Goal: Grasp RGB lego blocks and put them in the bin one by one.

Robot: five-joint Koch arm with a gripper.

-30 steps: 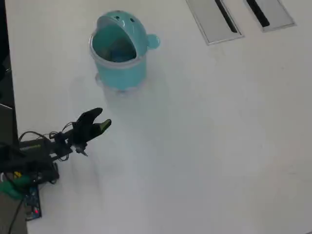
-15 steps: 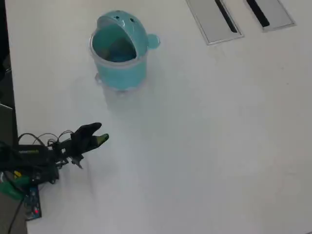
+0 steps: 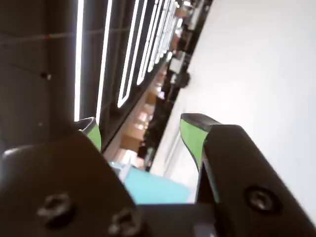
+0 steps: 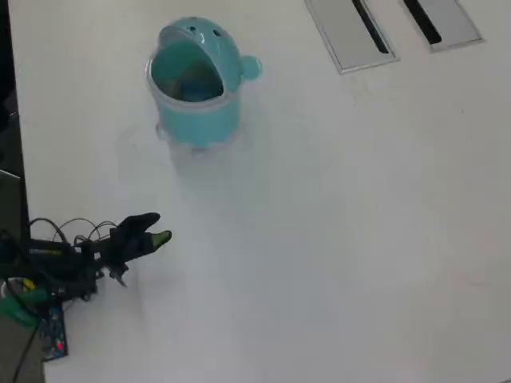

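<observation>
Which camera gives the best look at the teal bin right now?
The overhead view: the bin shows whole, hood lid and side knob included. The wrist view catches only a blurred teal sliver behind the gripper.

A white table has two grey slotted panels at its far edge.

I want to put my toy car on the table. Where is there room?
Lots of room: the white table is bare right of the gripper and below the teal bin. It is crowded only at the left edge by the arm, and top right by two grey slotted panels.
</observation>
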